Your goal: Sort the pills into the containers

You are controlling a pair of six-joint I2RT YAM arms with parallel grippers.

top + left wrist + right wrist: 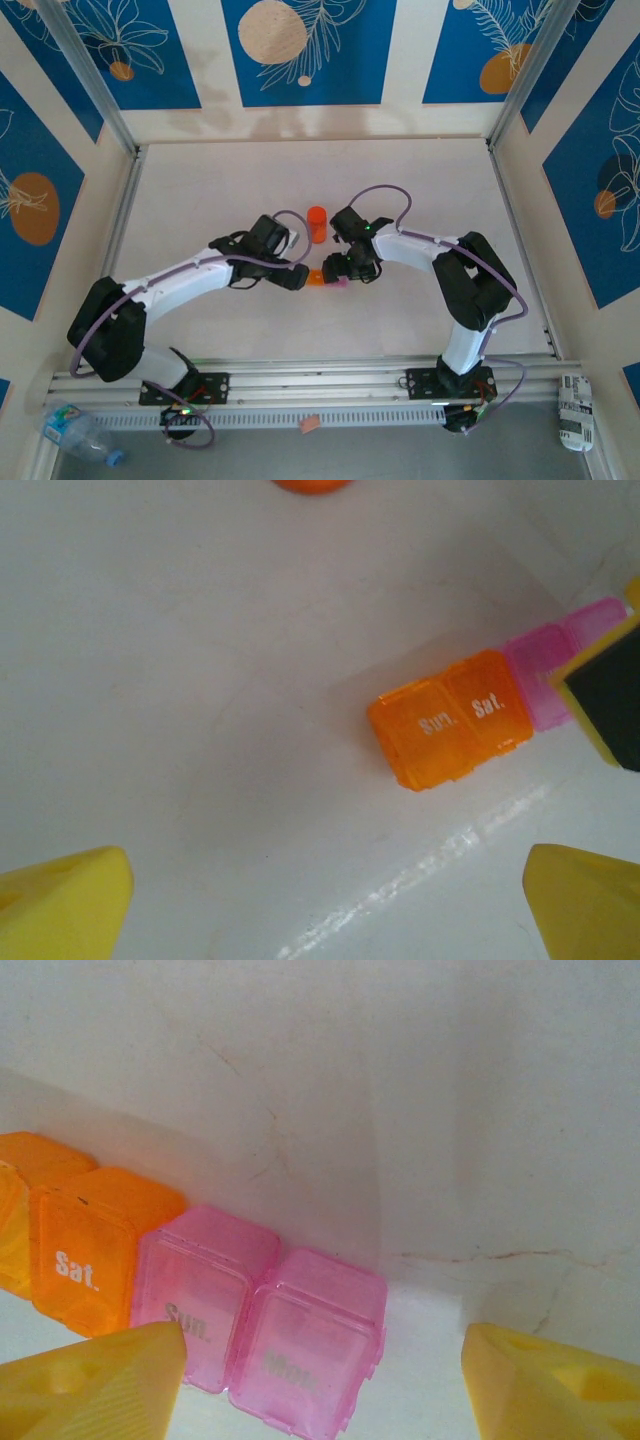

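pill organiser strip (329,282): glossy translucent plastic, four joined round-edged cubes, two orange then two pink, day names printed on the lids. it lies flat near the middle of the matte white surface (220,190), which is faintly cracked. its long axis runs roughly along the near edge, orange end left, pink end right. left gripper (325,895): yellow wedge fingers spread wide, released. right gripper (325,1380): released, fingers apart around the pink end. orange cylindrical bottle (317,224): upright, just beyond the strip.

Left pincer (325,905) spread wide above white table (200,660); containers (450,725) ahead, orange then pink.
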